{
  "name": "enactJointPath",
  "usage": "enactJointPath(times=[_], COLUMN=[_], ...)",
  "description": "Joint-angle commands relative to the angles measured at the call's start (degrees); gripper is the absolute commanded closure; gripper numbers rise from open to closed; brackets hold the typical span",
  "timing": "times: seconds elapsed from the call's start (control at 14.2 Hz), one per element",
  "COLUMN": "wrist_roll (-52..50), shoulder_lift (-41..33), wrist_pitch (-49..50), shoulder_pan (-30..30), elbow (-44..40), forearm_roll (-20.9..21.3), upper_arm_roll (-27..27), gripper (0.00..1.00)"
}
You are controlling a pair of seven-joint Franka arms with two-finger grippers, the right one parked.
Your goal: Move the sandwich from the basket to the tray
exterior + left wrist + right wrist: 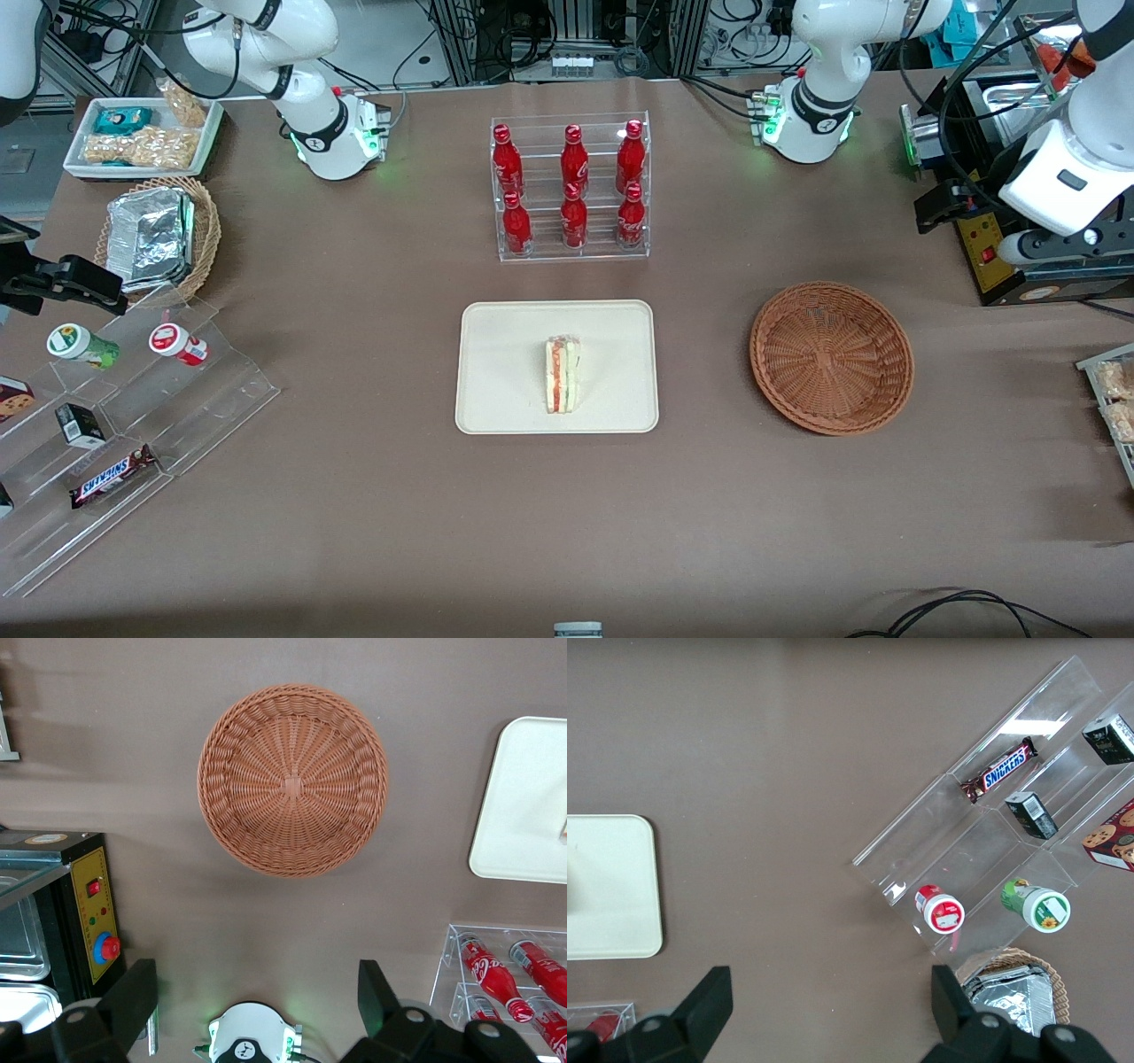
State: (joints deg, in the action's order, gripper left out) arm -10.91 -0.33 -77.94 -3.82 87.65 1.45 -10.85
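Note:
The sandwich [563, 374], a white bread wedge with red and green filling, lies on edge near the middle of the cream tray [496, 399]. The reddish-brown wicker basket [831, 356] sits empty beside the tray, toward the working arm's end of the table. My left gripper [944, 207] hangs high above the table, farther from the front camera than the basket. In the left wrist view the gripper [255, 967] is open and empty, with the basket [292, 780] and a corner of the tray [523, 797] below it.
An acrylic rack of red bottles [571, 190] stands farther from the front camera than the tray. A black control box with a red button [992, 257] stands near the gripper. Toward the parked arm's end are a tiered acrylic snack shelf [115, 399] and a tan basket with foil [159, 235].

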Motion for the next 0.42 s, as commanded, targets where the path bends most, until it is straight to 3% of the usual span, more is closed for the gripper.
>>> enactJointPath(times=[0.0, 0.35], wrist_roll=[1.1, 1.2], shoulder_lift=[1.2, 1.6], wrist_pitch=[1.7, 1.7], shoulder_pan=[0.1, 0.4], elbow=[-2.3, -2.3], forearm_roll=[-0.1, 0.3], upper_arm_roll=[0.1, 0.0], gripper=[0.0, 0.0])
